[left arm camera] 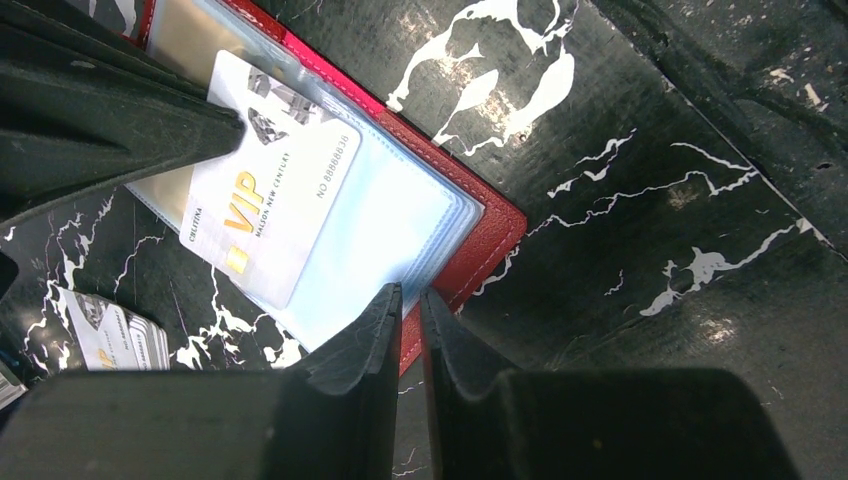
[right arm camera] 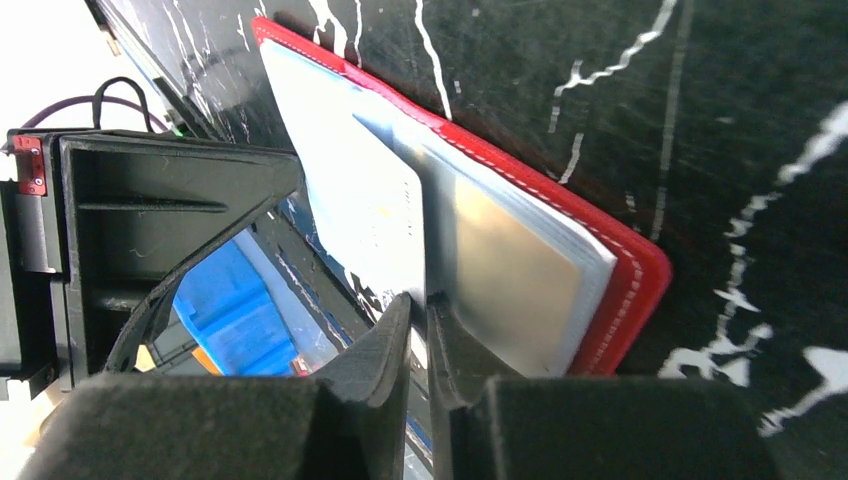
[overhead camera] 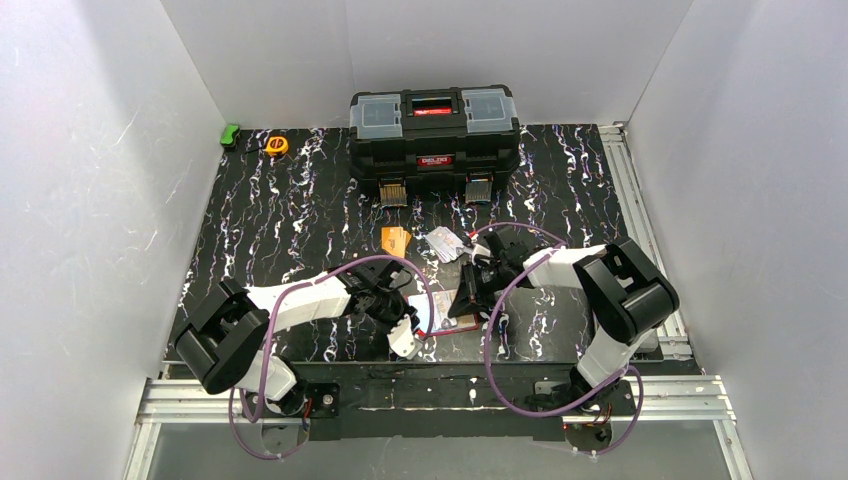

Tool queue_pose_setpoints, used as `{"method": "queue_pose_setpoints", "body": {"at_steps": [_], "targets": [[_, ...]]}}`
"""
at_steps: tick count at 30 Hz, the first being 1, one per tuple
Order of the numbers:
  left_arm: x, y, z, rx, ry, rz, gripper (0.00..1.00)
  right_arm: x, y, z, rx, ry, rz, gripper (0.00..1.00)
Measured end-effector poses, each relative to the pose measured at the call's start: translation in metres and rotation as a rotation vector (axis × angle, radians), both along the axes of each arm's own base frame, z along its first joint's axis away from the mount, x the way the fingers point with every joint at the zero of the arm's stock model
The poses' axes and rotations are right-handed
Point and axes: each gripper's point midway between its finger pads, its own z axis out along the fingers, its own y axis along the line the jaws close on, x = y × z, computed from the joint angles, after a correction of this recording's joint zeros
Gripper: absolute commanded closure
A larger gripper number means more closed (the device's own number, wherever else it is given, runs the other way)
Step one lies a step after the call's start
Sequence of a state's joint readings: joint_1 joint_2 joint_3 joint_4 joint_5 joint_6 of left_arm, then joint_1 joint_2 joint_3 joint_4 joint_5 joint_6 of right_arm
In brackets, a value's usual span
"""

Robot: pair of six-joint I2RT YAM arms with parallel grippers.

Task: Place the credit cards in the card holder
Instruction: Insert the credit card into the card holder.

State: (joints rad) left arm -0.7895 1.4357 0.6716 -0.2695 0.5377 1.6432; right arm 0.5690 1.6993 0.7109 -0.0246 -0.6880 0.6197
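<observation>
top external view: nearest, toward 6 o'clock on the black marbled worktop (overhead camera: 300, 215), the red card holder (overhead camera: 455, 326) lies open. the left arm (overhead camera: 300, 300) reaches it from 8 o'clock and the right arm (overhead camera: 560, 262) from 2 o'clock.

in the left wrist view the left pincer (left arm camera: 410, 300) is clenched on the rim of the card holder. its jaws stand almost together over the red cover and the edge of a clear pocket leaf. a pale vip card (left arm camera: 270, 195) lies slantwise on the clear pockets; i cannot tell whether it is slid inside one. at 10 o'clock in that view a dark finger of the other arm lies over the card's corner.

in the right wrist view the right pincer (right arm camera: 420, 305) has its jaws nearly together, nipping the thin edge of the vip card above the greyish pockets.

a fanned pile of cards lies on the worktop, apart from the holder, at 8 o'clock in the left wrist view.

farther out, toward 12 o'clock from the holder, an orange pile (overhead camera: 396, 240) and a whitish pile (overhead camera: 443, 243) of credit cards lie side by side, apart from the holder.

beyond them a black toolbox (overhead camera: 435, 135) stands at the far edge. at 10 o'clock, in the far corner, sit a yellow tape measure (overhead camera: 277, 145) and a small green object (overhead camera: 231, 134).
</observation>
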Motion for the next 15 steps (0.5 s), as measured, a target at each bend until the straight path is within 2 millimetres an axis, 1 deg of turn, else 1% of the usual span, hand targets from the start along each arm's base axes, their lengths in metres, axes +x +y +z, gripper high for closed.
{"method": "queue_pose_setpoints", "body": {"at_steps": [2,8,11,15], "targets": [[0.0,0.0,0.0,0.0,0.002,0.002,0.88,-0.002,0.002,0.0,0.0,-0.002,0.013,0.78],[-0.001,0.0,0.0,0.002,0.004,0.003,0.88,-0.014,0.012,-0.001,-0.039,-0.029,0.075,0.76],[-0.002,-0.001,0.0,0.003,0.007,0.005,0.88,-0.016,0.014,-0.001,-0.057,-0.04,0.091,0.71],[-0.002,-0.001,0.0,0.004,0.01,0.01,0.88,-0.016,0.015,0.001,-0.082,-0.052,0.108,0.6]]}}
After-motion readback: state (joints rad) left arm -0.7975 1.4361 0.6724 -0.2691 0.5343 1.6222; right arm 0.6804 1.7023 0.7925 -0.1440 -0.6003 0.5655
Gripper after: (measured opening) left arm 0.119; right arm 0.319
